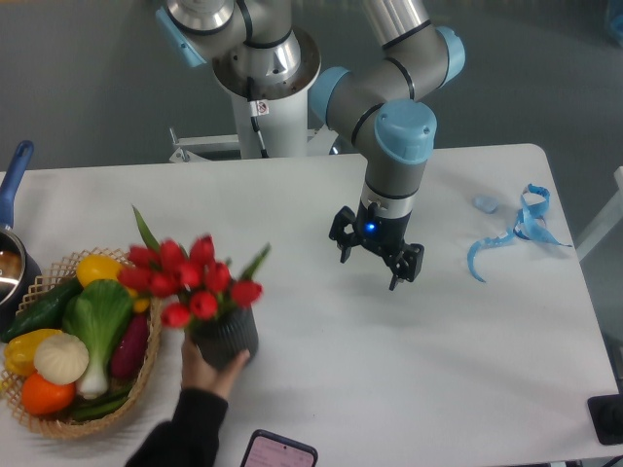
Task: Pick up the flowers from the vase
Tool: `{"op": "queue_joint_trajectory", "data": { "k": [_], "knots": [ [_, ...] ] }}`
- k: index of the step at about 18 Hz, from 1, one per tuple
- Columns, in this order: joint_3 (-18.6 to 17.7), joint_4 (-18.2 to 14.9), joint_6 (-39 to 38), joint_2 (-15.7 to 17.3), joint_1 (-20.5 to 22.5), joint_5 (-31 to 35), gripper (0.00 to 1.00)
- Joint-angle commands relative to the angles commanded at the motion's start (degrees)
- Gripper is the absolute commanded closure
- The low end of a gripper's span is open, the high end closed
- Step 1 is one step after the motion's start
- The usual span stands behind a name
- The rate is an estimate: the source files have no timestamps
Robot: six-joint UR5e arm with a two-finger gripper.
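Note:
The flowers point(190, 279), red tulip buds with green leaves, stand in the black ribbed vase point(224, 339) at the front left of the table; they look motion-blurred. A person's hand point(206, 377) grips the vase from below. My gripper point(375, 262) hangs open above the table's middle, well to the right of the flowers, with nothing between its fingers.
A wicker basket point(146, 381) of vegetables sits at the left, touching the vase area. A phone point(276, 451) lies at the front edge by the person's sleeve. A blue-handled pot point(10, 255) is at the far left. Blue ribbon point(516, 229) lies at the right.

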Motion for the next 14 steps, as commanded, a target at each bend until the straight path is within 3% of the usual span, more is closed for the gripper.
{"op": "queue_joint_trajectory", "data": {
  "k": [4,7,10,14],
  "knots": [
    [-0.44,0.00,0.00,2.72,0.96,-4.46,0.00],
    [-3.42,0.09,0.53,7.10,2.89,-10.52,0.00],
    [-5.62,0.18,0.62,10.28,5.44,-21.85,0.00],
    [-5.98,0.09,0.00,11.07,4.84,-36.97,0.00]
  ]
}}
